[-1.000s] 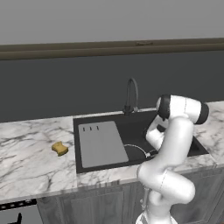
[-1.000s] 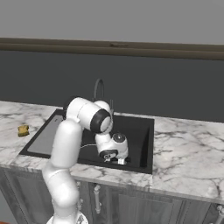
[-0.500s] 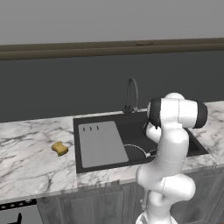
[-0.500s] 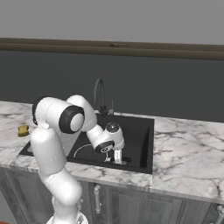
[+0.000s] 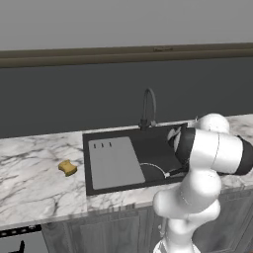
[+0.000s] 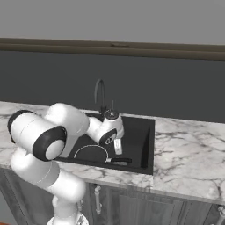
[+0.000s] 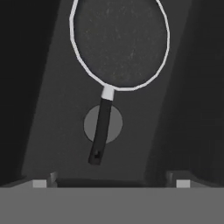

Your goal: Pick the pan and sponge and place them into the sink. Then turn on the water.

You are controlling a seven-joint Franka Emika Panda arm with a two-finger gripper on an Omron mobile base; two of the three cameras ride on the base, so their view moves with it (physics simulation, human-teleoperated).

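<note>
The black pan [image 7: 120, 43] with its thin pale rim lies flat on the floor of the sink [image 7: 48, 109], its short handle [image 7: 100, 131] crossing the round drain. My gripper [image 7: 111, 181] hangs above the handle's end, open, with nothing between its fingertips [image 7: 39, 183]. From the right base view the pan [image 6: 90, 154] rests in the basin [image 6: 140, 136] just below my gripper [image 6: 117, 147]. The yellow-orange sponge [image 5: 67, 168] sits on the marble counter left of the sink [image 5: 96, 185]. The pan's rim [image 5: 150, 170] shows beside my arm. No water falls from the faucet [image 5: 148, 106].
A grey drainboard panel [image 5: 113, 160] fills the sink's left part. Marble counter [image 6: 189, 154] runs on both sides of the basin, with a dark wall behind. My bulky white elbow [image 6: 41, 136] hangs over the sink's front left edge.
My jaws have spread a little wider and the hand has lifted off the pan's handle. The elbow has swung out towards the front. Pan and sponge have stayed put.
</note>
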